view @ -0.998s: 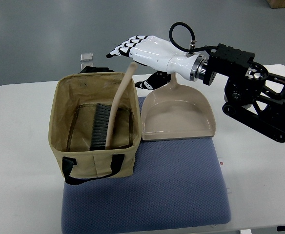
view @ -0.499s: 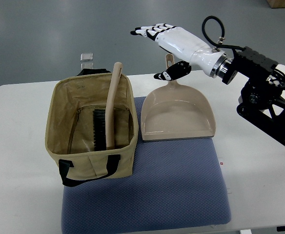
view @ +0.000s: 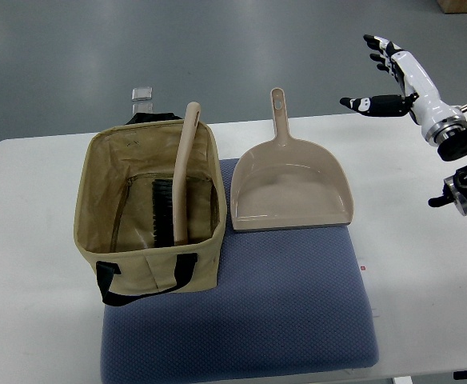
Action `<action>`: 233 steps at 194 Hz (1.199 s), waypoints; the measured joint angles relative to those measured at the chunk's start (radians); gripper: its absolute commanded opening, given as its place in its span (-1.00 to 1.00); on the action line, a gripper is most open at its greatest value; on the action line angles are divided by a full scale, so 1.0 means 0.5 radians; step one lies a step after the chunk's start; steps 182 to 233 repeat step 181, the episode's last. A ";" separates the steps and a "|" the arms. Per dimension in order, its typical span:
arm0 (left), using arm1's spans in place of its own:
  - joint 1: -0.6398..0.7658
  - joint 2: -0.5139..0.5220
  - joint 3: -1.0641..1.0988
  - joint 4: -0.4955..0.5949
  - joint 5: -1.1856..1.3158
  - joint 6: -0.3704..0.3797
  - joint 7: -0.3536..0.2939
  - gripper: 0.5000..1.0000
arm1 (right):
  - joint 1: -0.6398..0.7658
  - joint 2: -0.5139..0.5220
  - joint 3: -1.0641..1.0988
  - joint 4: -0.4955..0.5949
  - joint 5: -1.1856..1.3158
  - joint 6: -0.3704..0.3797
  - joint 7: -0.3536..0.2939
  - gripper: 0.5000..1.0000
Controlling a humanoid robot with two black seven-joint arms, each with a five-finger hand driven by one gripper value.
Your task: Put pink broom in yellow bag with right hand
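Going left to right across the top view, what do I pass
Bag → broom standing in the bag → dustpan → right hand, open and holding nothing.

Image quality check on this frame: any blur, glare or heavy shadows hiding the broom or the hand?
Top view: even, soft lighting, no glare. The broom is sharp, its bristles dim in shade inside the bag. The right hand, open near the frame's upper right, shows no obvious blur. The dustpan is clear; the blue mat shows only faint shadows.
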 measured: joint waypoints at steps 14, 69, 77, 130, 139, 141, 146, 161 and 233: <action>0.000 0.000 0.000 0.000 0.000 0.000 0.000 1.00 | -0.046 0.001 0.023 -0.015 0.221 -0.027 -0.004 0.64; 0.000 0.000 0.000 0.000 0.000 0.001 0.000 1.00 | -0.142 -0.003 0.093 -0.096 0.957 -0.055 0.007 0.72; 0.000 0.000 0.000 0.000 0.000 0.001 0.000 1.00 | -0.156 -0.003 0.099 -0.104 1.024 -0.049 0.013 0.73; 0.000 0.000 0.000 0.000 0.000 0.001 0.000 1.00 | -0.257 0.064 0.233 -0.124 1.205 0.080 0.052 0.73; 0.000 0.000 0.000 0.000 0.000 0.001 0.000 1.00 | -0.273 0.076 0.258 -0.125 1.206 0.105 0.053 0.73; 0.000 0.000 0.000 0.000 0.000 0.001 0.000 1.00 | -0.276 0.079 0.262 -0.125 1.206 0.108 0.053 0.73; 0.000 0.000 0.000 0.000 0.000 0.001 0.000 1.00 | -0.283 0.084 0.268 -0.125 1.207 0.116 0.053 0.73; 0.000 0.000 0.000 0.000 0.000 0.001 0.000 1.00 | -0.297 0.107 0.279 -0.125 1.207 0.131 0.053 0.73; 0.000 0.000 0.000 0.000 0.000 0.001 0.000 1.00 | -0.320 0.136 0.282 -0.125 1.207 0.135 0.057 0.73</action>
